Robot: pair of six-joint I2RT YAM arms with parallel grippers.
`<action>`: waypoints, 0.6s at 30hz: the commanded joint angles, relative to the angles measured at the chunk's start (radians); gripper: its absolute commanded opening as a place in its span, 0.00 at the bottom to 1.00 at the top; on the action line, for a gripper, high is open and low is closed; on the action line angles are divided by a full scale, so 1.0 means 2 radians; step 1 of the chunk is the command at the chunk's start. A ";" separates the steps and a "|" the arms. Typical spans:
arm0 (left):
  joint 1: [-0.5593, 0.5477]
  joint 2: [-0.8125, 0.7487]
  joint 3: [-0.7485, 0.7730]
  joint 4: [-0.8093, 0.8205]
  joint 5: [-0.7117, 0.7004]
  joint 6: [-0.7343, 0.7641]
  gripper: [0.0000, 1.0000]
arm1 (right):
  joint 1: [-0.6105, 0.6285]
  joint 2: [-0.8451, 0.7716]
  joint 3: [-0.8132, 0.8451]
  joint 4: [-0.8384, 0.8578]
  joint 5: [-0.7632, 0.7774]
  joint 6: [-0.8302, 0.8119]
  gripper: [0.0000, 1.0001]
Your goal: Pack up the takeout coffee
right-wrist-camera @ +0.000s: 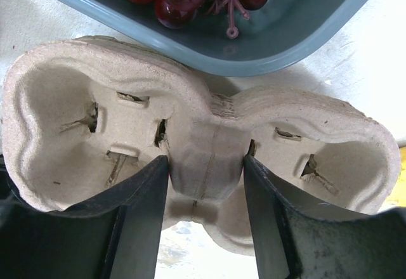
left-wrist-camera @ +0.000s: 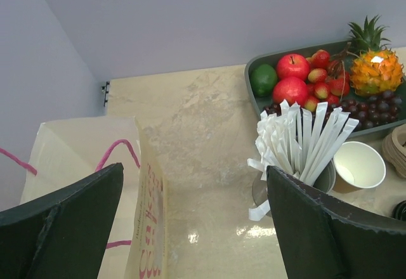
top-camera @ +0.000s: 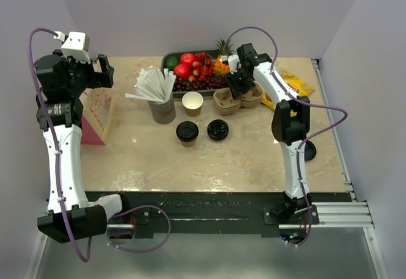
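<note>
a glossy, marbled beige worktop (top-camera: pixel 254 158) carries a moulded pulp carrier (right-wrist-camera: pixel 63 114) with two round wells and, mid-worktop, the takeout coffee (top-camera: pixel 187 130), a kraft cup under a round black lid. the left jaws gape wide, gripping nothing. the right jaws straddle the carrier's central ridge; whether they pinch it i cannot tell.

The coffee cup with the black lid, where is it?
In the top view, the takeout coffee stands mid-table, just left of a loose black lid and in front of the lidless paper cup.
</note>
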 commanded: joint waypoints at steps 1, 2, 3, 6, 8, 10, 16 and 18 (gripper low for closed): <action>0.007 -0.006 -0.004 0.019 0.011 -0.014 0.98 | 0.003 -0.014 0.002 0.002 0.005 0.010 0.51; 0.006 -0.006 -0.005 0.020 0.012 -0.015 0.98 | 0.002 -0.016 0.002 0.002 0.006 0.010 0.50; 0.008 -0.005 -0.006 0.021 0.013 -0.017 0.98 | 0.003 -0.018 0.002 0.003 0.007 0.010 0.50; 0.009 -0.007 -0.007 0.022 0.014 -0.018 0.98 | 0.003 -0.020 0.004 0.003 0.007 0.011 0.48; 0.009 -0.007 -0.009 0.022 0.016 -0.020 0.98 | 0.003 -0.023 0.003 0.006 0.009 0.011 0.47; 0.009 -0.008 -0.010 0.022 0.016 -0.020 0.98 | 0.002 -0.025 0.004 0.007 0.010 0.012 0.46; 0.009 -0.009 -0.013 0.023 0.019 -0.022 0.98 | 0.004 -0.037 0.005 0.007 0.015 0.014 0.45; 0.009 -0.009 -0.012 0.024 0.021 -0.023 0.98 | 0.004 -0.042 0.005 0.009 0.018 0.015 0.45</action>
